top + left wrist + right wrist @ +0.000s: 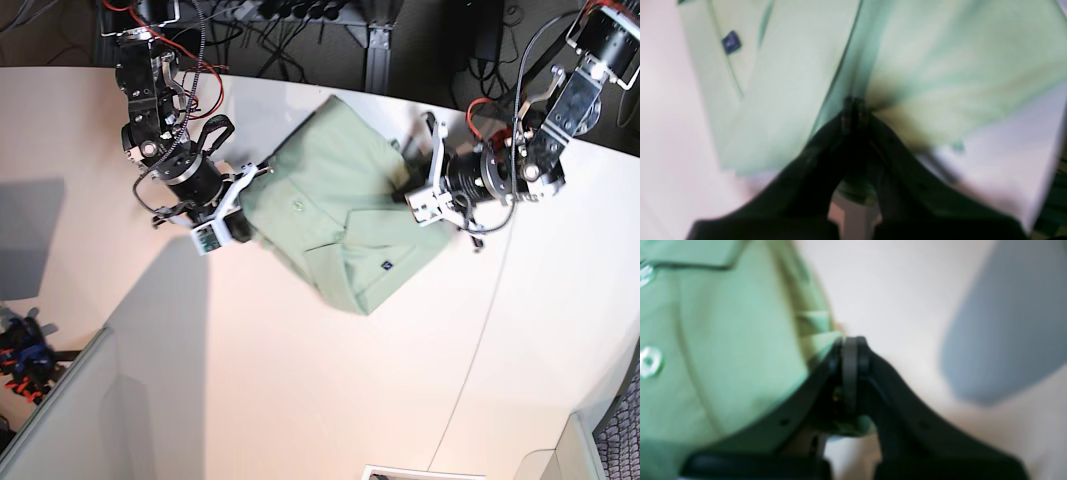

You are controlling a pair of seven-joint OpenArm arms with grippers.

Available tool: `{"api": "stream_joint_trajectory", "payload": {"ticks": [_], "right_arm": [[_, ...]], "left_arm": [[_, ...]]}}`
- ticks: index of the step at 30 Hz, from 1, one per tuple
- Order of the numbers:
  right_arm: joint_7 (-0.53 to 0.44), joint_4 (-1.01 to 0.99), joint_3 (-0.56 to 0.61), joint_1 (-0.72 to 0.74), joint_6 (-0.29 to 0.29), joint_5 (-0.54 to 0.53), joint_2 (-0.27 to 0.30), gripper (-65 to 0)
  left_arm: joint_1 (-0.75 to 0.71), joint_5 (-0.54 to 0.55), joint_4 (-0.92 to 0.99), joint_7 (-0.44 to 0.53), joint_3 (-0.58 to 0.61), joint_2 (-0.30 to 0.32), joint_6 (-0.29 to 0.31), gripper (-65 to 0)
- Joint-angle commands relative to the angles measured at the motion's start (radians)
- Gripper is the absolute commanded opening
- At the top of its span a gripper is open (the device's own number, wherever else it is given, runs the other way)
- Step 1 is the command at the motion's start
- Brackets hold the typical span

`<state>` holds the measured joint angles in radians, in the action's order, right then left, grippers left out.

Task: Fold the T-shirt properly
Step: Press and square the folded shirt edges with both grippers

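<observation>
Left wrist view: the left gripper is pinched tight on a fold of the button-up shirt, whose cloth bunches at the tips; a dark blue tag sits on the flat panel.

Right wrist view: the right gripper is clamped together at the shirt's edge, green cloth caught low between its fingers; pale buttons show nearby.

Base view: the shirt lies partly folded on the white table, between both arms; cables hang behind.
</observation>
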<state>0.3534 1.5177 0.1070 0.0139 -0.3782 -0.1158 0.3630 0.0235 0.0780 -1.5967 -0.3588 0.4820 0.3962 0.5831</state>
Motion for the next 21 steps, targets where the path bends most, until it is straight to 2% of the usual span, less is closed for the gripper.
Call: {"api": "stream_joint_trajectory", "payload": {"ticks": [1, 6, 9, 15, 18, 21], "right_arm": [[-0.012, 0.033, -0.006, -0.016, -0.001, -0.013, 0.010, -65.0], [-0.012, 0.138, -0.006, -0.139, -0.002, -0.034, -0.035, -65.0], [-0.012, 0.187, -0.006, -0.188, -0.002, -0.034, -0.075, -65.0], [-0.011, 0.222, -0.007, -0.217, -0.004, -0.018, -0.145, -65.0], [-0.012, 0.222, -0.009, -0.213, -0.003, 0.028, -0.162, -65.0], [-0.012, 0.232, -0.044, -0.206, -0.003, 0.064, -0.161, -65.0]], "left_arm": [[0.046, 0.008, 0.011, 0.025, -0.003, 0.000, -0.005, -65.0], [0.168, 0.007, 0.185, 0.123, -0.003, -0.003, -0.004, -65.0], [0.238, 0.006, 0.288, 0.189, -0.003, -0.028, -0.003, -65.0], [0.326, 0.007, 0.405, 0.193, -0.003, -0.116, -0.003, -65.0], [0.325, 0.008, 0.384, 0.173, -0.006, -0.122, -0.003, -65.0], [0.321, 0.075, 0.319, 0.105, -0.023, -0.109, -0.004, -65.0]]}}
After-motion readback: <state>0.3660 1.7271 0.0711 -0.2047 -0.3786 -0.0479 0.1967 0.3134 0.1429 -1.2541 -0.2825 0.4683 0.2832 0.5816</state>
